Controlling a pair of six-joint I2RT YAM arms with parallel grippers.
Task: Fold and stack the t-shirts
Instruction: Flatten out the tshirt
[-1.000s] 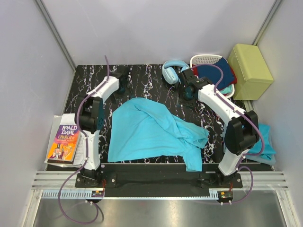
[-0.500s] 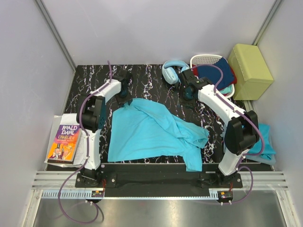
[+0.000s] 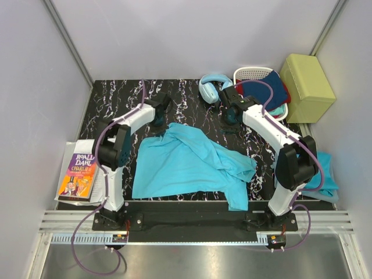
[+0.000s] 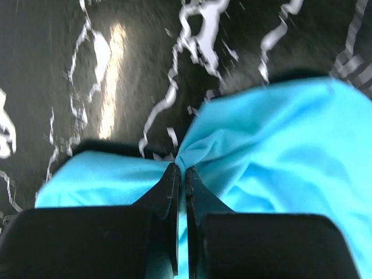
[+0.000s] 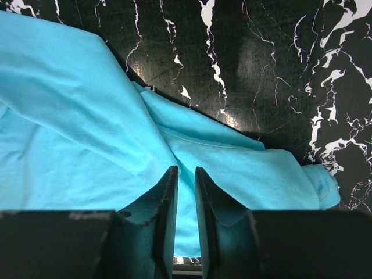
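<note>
At the centre of the black, white-veined marbled table [image 3: 192, 96] you see a turquoise-blue thin-cloth t-shirt [image 3: 186, 165], lying rumpled and partly spread. The left gripper [image 3: 160, 116] sits at the shirt's 11 o'clock edge. In your left wrist view its jaws are clenched on a pinch of the cloth, which puckers at the fingertips. The right gripper [image 3: 228, 116] is at the shirt's 1 o'clock, over bare table. Its jaws stand a narrow gap apart and grasp nothing that shows. A second turquoise-blue cloth bundle [image 3: 326, 174] lies at the table's 3 o'clock edge, beside the right arm.
</note>
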